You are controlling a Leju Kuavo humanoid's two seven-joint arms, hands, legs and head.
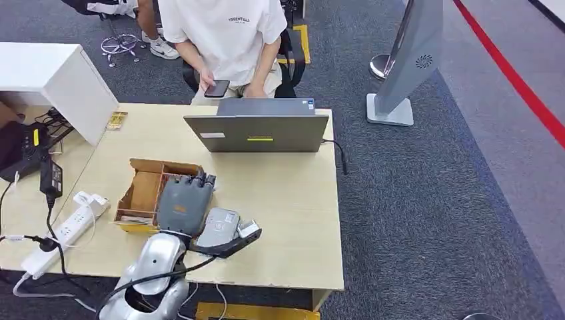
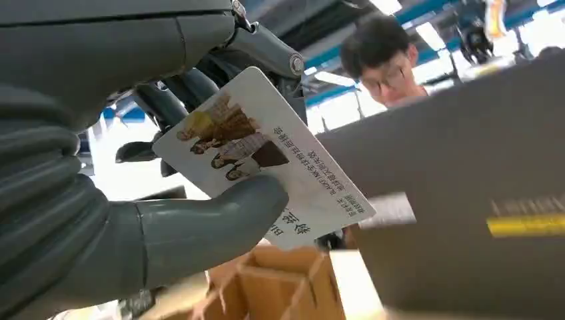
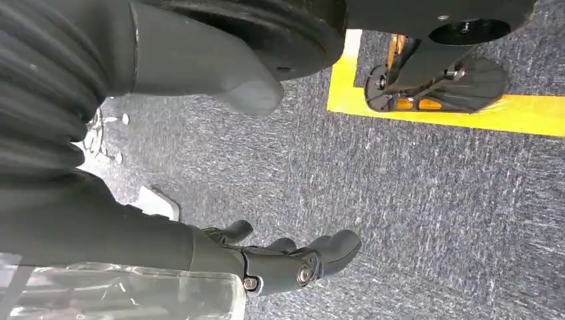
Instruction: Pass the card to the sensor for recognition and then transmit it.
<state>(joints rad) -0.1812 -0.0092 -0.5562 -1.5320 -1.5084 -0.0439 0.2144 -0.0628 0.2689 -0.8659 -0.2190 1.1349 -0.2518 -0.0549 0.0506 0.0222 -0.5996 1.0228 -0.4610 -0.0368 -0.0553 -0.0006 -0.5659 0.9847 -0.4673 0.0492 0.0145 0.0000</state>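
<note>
Left hand (image 2: 126, 200) pinches the card (image 2: 266, 157) between its thick grey thumb and darker fingers (image 2: 200, 83), poised above the cardboard box (image 1: 143, 193) near the table's (image 1: 293, 220) front-left edge. That card is a flat, glossy white rectangle with rounded corners, printed with small figures and lines of text; the box is matt brown corrugated board split into compartments. By my judgement the pick is done and the presenting step is in hand; no sensor can be picked out, so the next move calls for carrying the card flat to wherever it sits. Right hand (image 3: 280, 263) hangs over grey carpet, fingers loosely curled, holding nothing. Toward the far edge stands a smooth grey laptop (image 1: 256, 130), a person (image 1: 223, 40) seated beyond it.
</note>
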